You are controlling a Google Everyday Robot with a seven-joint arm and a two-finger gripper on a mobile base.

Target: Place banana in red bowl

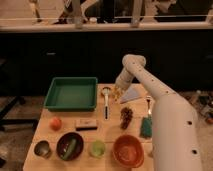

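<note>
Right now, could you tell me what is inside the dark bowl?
A green vegetable lies in the dark bowl; what lies beneath is covered. The gripper is shut at the far edge of the table, by the spoon.

We log the gripper (118, 94), shut beside the spoon (106, 104), with only the grapes (126, 117) standing between it and the red bowl (128, 137).

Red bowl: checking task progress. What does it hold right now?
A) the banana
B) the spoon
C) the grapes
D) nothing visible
D: the red bowl near the table front edge shows only its bare inside, while the banana is at the far side beside the spoon, at the gripper, whose jaws are shut.
</note>
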